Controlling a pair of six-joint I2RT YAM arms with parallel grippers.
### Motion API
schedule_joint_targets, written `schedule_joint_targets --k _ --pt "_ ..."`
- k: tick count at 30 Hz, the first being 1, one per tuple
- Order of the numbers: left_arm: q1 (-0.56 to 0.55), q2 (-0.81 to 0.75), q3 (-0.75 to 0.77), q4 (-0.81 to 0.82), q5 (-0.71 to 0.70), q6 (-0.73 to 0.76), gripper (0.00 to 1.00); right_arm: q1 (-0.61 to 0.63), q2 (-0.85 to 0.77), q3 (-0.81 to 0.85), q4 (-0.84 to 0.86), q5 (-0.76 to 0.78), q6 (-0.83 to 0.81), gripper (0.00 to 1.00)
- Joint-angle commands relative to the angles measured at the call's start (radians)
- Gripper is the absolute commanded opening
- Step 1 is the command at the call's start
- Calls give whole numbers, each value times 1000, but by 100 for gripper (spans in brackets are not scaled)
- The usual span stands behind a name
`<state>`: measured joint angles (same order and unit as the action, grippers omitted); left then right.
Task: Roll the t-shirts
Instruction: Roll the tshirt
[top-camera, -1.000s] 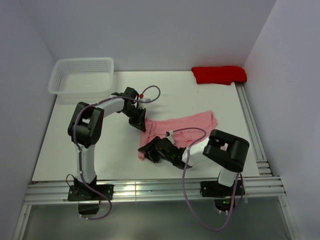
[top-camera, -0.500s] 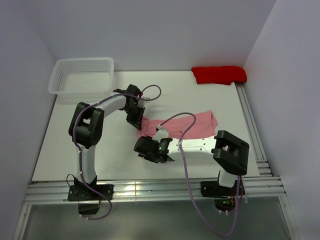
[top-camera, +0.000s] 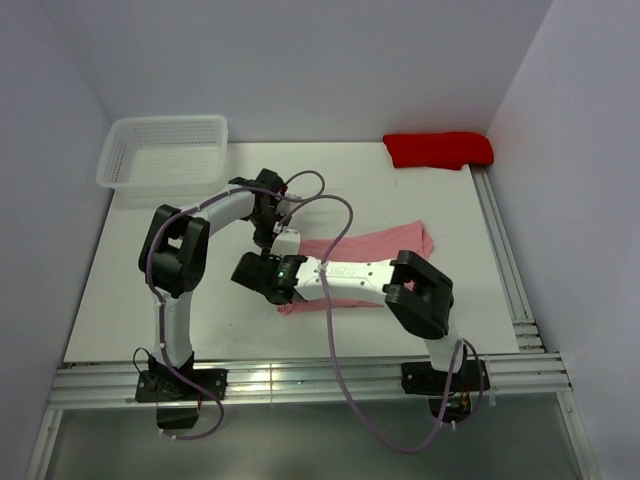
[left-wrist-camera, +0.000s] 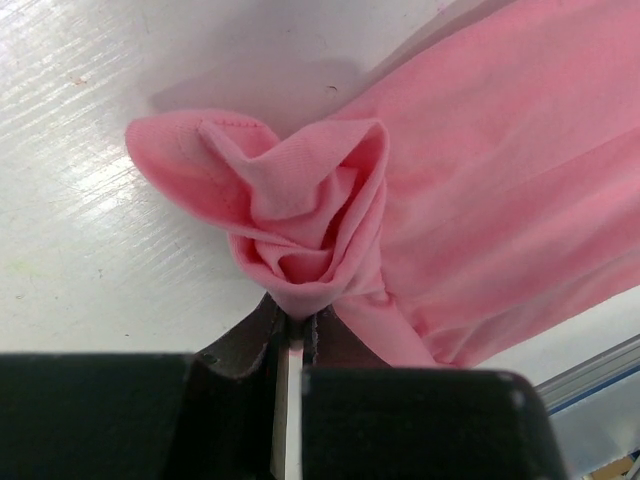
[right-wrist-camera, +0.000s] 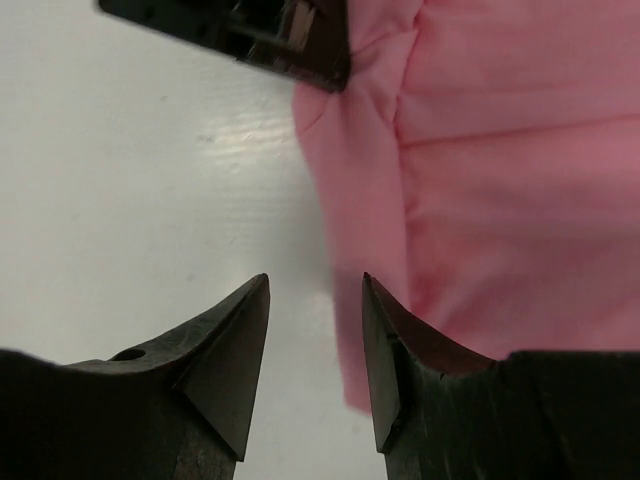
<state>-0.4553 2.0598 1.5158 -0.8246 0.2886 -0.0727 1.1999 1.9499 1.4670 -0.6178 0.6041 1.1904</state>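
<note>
The salmon-pink t-shirt (top-camera: 395, 243) lies as a long flattened band across the table's middle, partly hidden under my right arm. My left gripper (top-camera: 275, 238) is at its left end, shut on a bunched fold of the fabric; in the left wrist view the jaws (left-wrist-camera: 294, 318) pinch the twisted end of the t-shirt (left-wrist-camera: 480, 150). My right gripper (top-camera: 244, 269) reaches left across the shirt, open and empty, low over bare table just past the shirt's left edge. In the right wrist view its jaws (right-wrist-camera: 315, 290) stand apart, the t-shirt (right-wrist-camera: 500, 200) to their right and the left gripper (right-wrist-camera: 250, 35) above.
A white mesh basket (top-camera: 165, 150) stands at the back left. A folded red cloth (top-camera: 438, 149) lies at the back right. Metal rails (top-camera: 500, 255) run along the table's right side and front edge.
My right arm has risen and shifted toward the back, its gripper moving from the shirt's near left edge to bare table beyond it. The shirt now shows below my right arm. The left gripper has barely moved.
</note>
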Motion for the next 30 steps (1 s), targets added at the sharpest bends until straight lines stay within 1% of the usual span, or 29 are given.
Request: schedule_joint_targets --k 1,2,8,11,13,16,20,23,30 --pt "-6 2 37 -28 -28 -7 0 -40 56 46 1 105 -112 49" --pt "-8 3 38 -30 -29 -9 0 -46 63 44 33 108 -124 49" --pt "-10 8 46 -38 -29 -6 0 -60 115 62 36 109 -155 49" --pt "-10 11 50 -38 -29 -7 2 -59 119 41 53 83 -149 48" --pt "-11 14 52 -38 -31 -6 2 -53 122 44 35 92 -123 47" --pt "-11 17 53 -36 -31 -6 2 -37 118 67 -6 131 -118 49" --pt "-13 19 55 -39 -31 -6 2 -26 118 123 -17 164 -166 51" --pt "-11 20 57 -42 -31 -6 2 -17 148 189 -63 191 -187 51" --pt "-14 23 57 -41 -29 -4 2 -22 243 262 -88 192 -222 51"
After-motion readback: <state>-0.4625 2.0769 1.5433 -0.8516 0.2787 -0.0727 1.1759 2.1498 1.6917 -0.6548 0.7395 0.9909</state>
